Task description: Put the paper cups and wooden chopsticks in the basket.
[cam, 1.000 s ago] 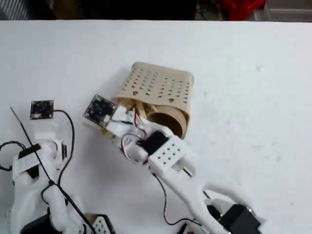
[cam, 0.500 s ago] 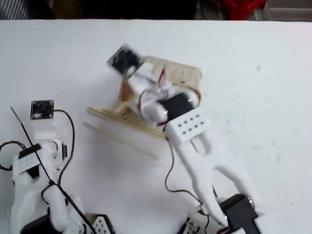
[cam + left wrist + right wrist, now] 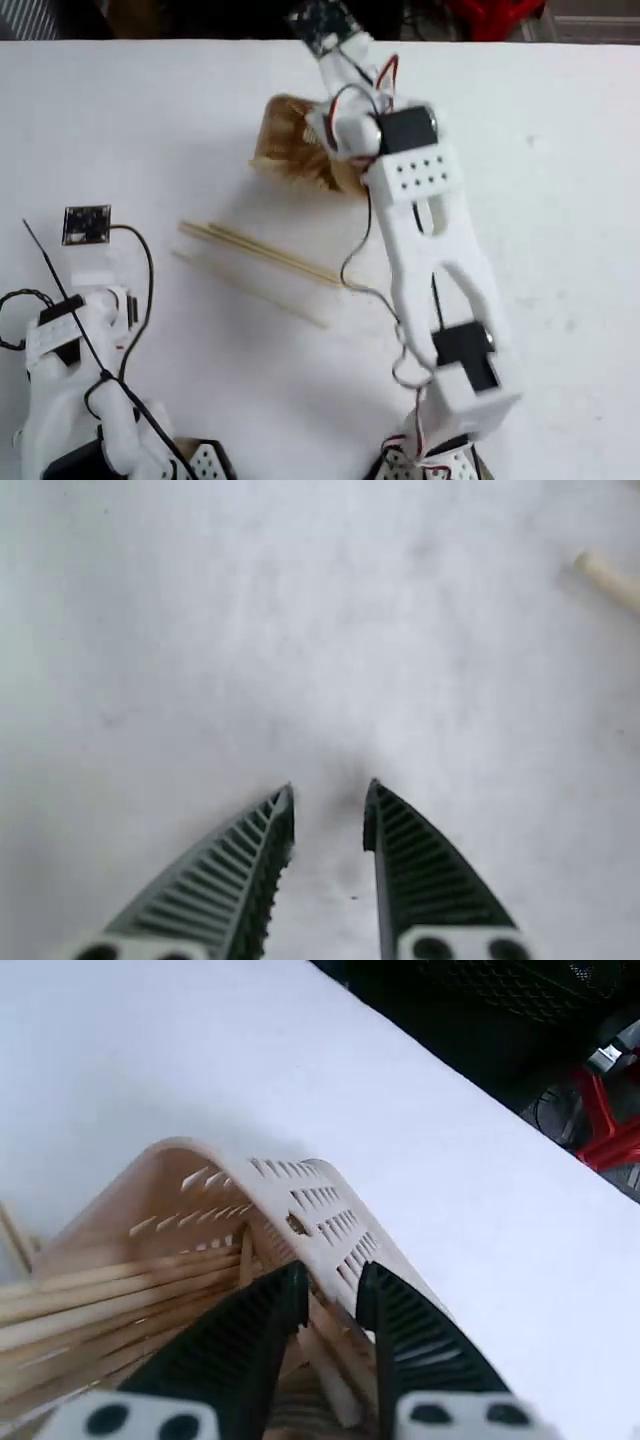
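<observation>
The tan perforated basket [image 3: 288,148] sits tipped near the table's far edge, under the right arm's wrist. My right gripper [image 3: 330,1285] is shut on the basket's [image 3: 200,1190] wall, one finger inside and one outside. Several wooden chopsticks [image 3: 110,1305] lie inside it. More chopsticks [image 3: 262,256] lie loose in the middle of the table, in two slanted rows. My left gripper [image 3: 328,795] hangs open over bare table at the near left, with a chopstick tip [image 3: 607,575] off to one side. I cannot make out any paper cups.
The left arm [image 3: 70,340] stands at the near left with its cables and a small camera board [image 3: 86,224]. The right arm [image 3: 430,240] stretches from the near edge to the far edge. Beyond the far edge [image 3: 150,40] is dark room clutter.
The right arm has swung the basket from the table's middle to the far edge, tipping it. Chopsticks that were under the gripper now lie uncovered on the table. The left arm has not moved.
</observation>
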Available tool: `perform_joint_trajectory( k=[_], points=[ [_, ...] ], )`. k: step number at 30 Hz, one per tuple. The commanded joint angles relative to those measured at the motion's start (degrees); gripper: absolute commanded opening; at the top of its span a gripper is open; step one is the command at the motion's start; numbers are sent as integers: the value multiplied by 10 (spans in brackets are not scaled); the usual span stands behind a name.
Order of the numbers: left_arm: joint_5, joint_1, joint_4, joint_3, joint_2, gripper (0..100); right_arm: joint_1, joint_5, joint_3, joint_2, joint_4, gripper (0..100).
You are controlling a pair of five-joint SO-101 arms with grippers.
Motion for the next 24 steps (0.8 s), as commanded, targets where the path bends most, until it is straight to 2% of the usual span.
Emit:
perform_joint_trajectory(
  k=[1, 8, 16, 24],
  points=[
    [8, -4, -10, 0, -4, 128, 24, 9, -168, 80, 52, 92],
    [7, -4, -10, 0, -4, 128, 29, 4, -430, 221, 154, 92],
    [7, -4, -10, 0, -4, 128, 31, 4, -646, 263, 214, 92],
    [8, -4, -10, 0, -4, 128, 33, 4, -640, 245, 229, 92]
  ],
)
